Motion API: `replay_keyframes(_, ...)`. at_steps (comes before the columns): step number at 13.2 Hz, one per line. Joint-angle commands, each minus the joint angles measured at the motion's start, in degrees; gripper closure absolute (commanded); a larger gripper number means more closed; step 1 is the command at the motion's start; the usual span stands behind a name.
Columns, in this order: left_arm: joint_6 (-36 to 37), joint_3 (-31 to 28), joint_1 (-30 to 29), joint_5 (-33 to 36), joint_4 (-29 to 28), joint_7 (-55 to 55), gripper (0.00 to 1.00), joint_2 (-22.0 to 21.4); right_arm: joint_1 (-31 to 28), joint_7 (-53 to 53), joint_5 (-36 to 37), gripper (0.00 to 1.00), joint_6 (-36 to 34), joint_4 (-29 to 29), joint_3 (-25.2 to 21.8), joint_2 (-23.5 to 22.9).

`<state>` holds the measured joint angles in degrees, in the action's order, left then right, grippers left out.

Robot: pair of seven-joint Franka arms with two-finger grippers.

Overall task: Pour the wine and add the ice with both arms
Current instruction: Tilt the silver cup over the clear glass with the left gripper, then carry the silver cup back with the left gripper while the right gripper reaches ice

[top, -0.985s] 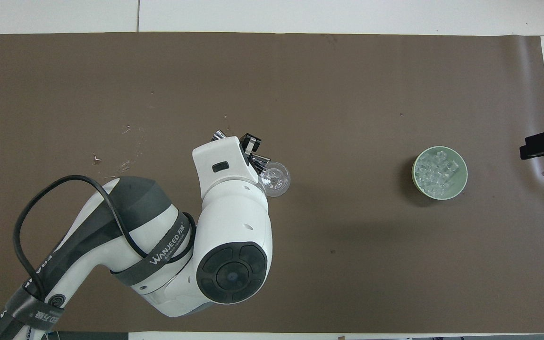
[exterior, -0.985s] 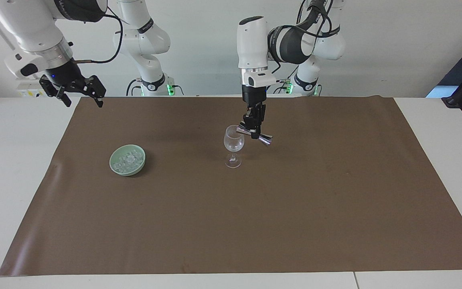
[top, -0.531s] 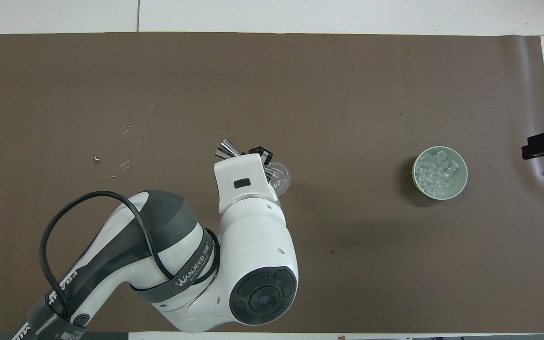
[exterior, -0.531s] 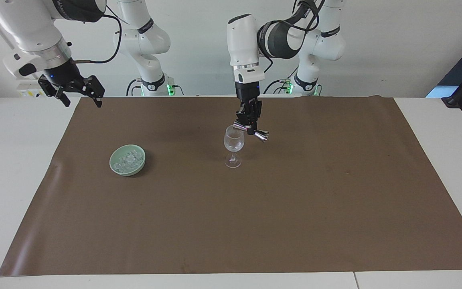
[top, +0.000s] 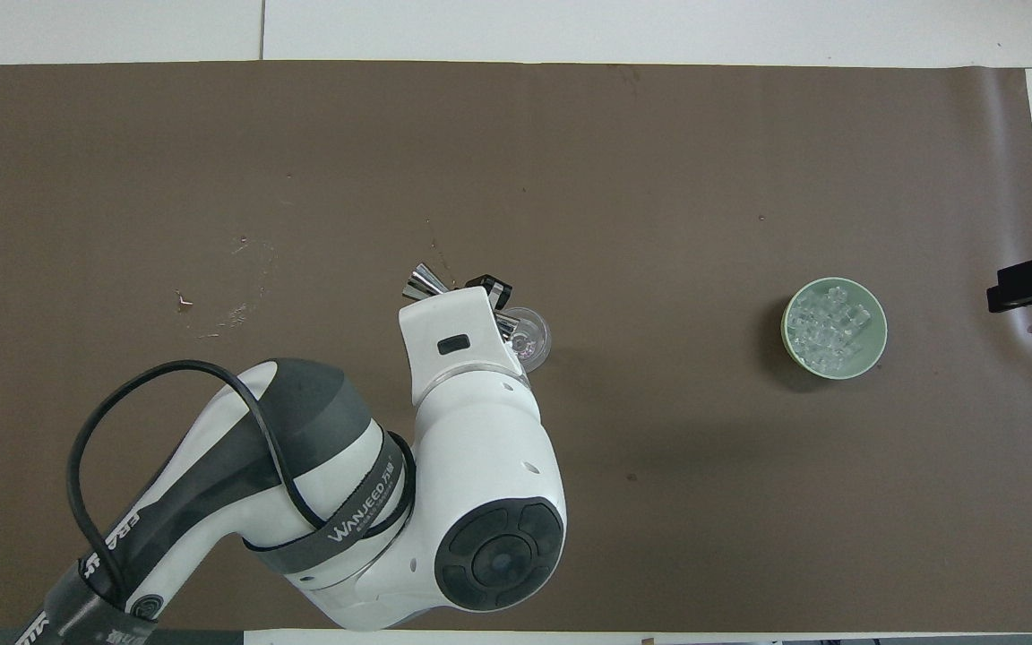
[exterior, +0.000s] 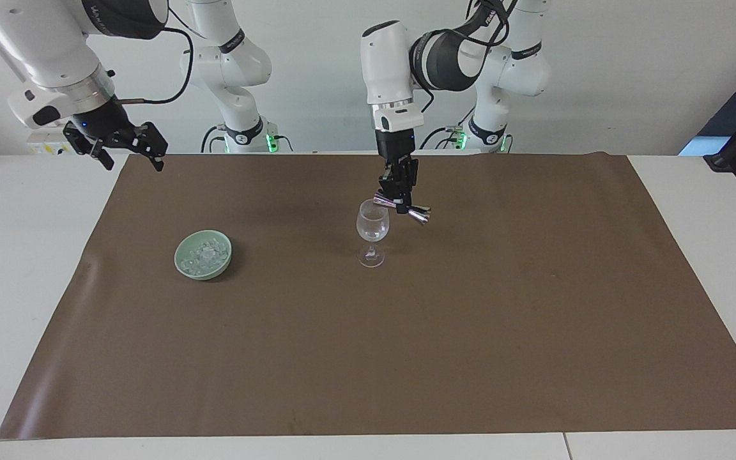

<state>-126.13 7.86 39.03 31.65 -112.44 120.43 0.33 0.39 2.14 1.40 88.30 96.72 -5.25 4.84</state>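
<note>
Facing view: the left gripper (exterior: pixel 400 199) is clamped on a small shiny metal measuring jigger (exterior: pixel 402 209), held tilted with one end at the rim of the clear stemmed wine glass (exterior: pixel 372 232). Over the last second the arm has drawn slightly toward twelve o'clock, so the jigger now sits closer over the glass mouth than it did. In the last half second it has barely shifted, which suggests the pour is under way or finishing. Whether liquid has reached the glass cannot be told; the bowl of the glass looks clear.

The glass stands upright on the brown paper mat (exterior: pixel 470 332), near its middle. The ice (exterior: pixel 203 254), a heap of small glassy cubes, lies in the pale green round bowl (exterior: pixel 202 272), at about nine o'clock from the glass in this view and well apart from it. None of it appears disturbed.

The right gripper (exterior: pixel 126 144) waits with its fingers spread and empty, above the mat's corner at ten o'clock. By my reading the ice step has not begun and falls to that arm next.
</note>
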Motion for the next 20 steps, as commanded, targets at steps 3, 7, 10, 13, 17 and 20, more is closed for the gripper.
replay_keyframes(3,-0.7,-0.66,-4.66,-16.13,1.96,-4.03,1.0,0.2,-0.13,0.85,-3.33,0.0,16.27,18.48,0.24,6.76)
replay_keyframes(7,-0.09,-0.66,-12.74,-40.13,2.58,-20.28,1.0,0.2,2.59,2.6,-3.42,0.0,26.18,26.83,0.24,4.49)
replay_keyframes(10,0.0,-0.66,-21.86,-57.77,2.14,-25.57,1.0,0.29,2.95,3.39,-3.33,0.01,36.48,32.29,0.24,0.97)
replay_keyframes(13,1.75,-0.66,-32.06,-70.38,0.91,-31.29,1.0,0.11,2.77,5.95,-3.42,0.07,43.51,34.14,0.24,-2.72)
replay_keyframes(17,7.46,-0.75,-45.59,-81.46,1.17,-43.5,1.0,3.61,2.42,6.21,-3.42,0.27,48.63,36.96,0.24,-5.1)
replay_keyframes(20,7.39,-0.75,-53.15,-89.97,1.17,-46.15,1.0,7.92,2.07,8.48,-3.42,0.27,50.74,37.84,0.24,-6.33)
